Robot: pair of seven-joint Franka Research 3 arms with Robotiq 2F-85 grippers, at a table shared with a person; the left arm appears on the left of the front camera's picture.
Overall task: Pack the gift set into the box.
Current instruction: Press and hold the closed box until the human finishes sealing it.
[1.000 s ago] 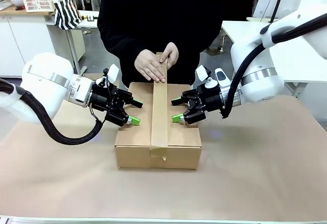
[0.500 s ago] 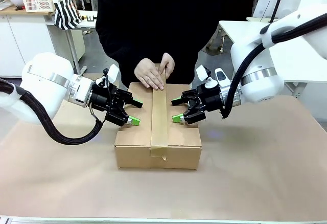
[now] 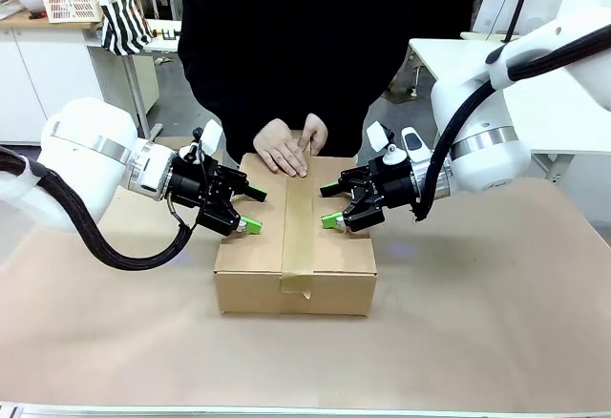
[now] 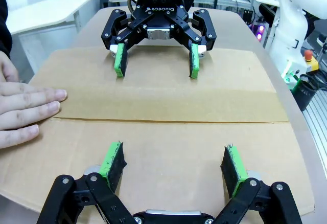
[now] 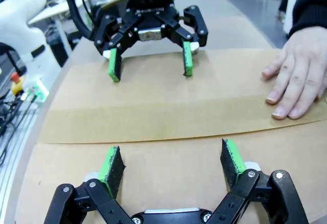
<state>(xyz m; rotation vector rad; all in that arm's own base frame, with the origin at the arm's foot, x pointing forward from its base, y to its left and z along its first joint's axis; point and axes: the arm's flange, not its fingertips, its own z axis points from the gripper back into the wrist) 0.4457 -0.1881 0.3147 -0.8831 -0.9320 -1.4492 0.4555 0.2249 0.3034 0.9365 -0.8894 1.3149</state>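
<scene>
- At the middle of the brown paper-covered surface you see the box, closed, its top flaps down and meeting along a centre seam.
- Along that seam you find a strip of brown tape; it runs from the box's far edge to its near edge and folds a little way down the near wall.
- At the far end of the tape, you see the person's hands lying flat on the box top, side by side, fingers spread over the strip.
- On the box's left side, your left tool hovers low over the lid with its green pads spread apart and nothing between them; from its own wrist camera the pads sit just above the cardboard.
- On the box's right side, your right tool mirrors it, fingers apart and empty, pointing in toward the tape; its pads also sit just above the lid.
- Across the tape, the two tools face each other, one over each flap.
- With the box shut, you cannot see the gift set.
</scene>
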